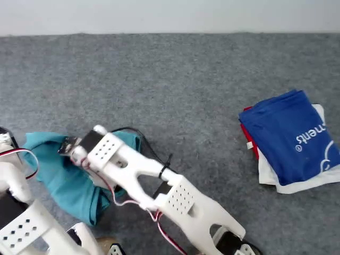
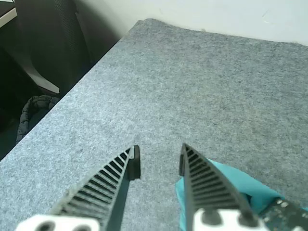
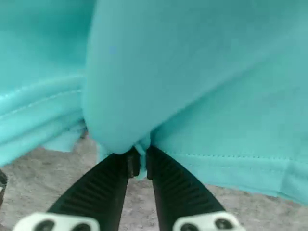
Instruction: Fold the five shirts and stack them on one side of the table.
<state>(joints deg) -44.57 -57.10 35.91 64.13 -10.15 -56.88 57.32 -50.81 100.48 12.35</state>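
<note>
a grey felt table [image 1: 186, 79] runs back to a pale wall [image 1: 159, 16]. the teal shirt [image 1: 64, 180] lies crumpled at the near left of the table, well apart from the folded stack on the right side, where a blue shirt [image 1: 287, 135] sits on top of a red shirt [image 1: 248, 133] and a white shirt [image 1: 268, 172].

the right gripper [image 3: 139, 161] is clamped on a bunched fold of the teal cloth, with the fabric ballooning just past its tips. the left gripper [image 2: 159, 161] has its jaws apart and holds nothing; it hovers over bare felt with the teal shirt's edge just beside one jaw.

the step in hand looks like spreading the teal shirt flat before any fold. to do it well, the right arm should probably lift and draw its pinch away from the heap so the cloth trails out in a single layer. the left gripper could take a second edge, so that the shirt is stretched between two holds rather than dragged as a lump. a pinch through several layers would pull the whole bundle along.

the teal shirt has no clean outline. its longer run seems to go diagonally, from the far left towards the near edge. which way its collar points cannot be told. the blue shirt's long axis runs roughly near to far, slightly tilted.
</note>
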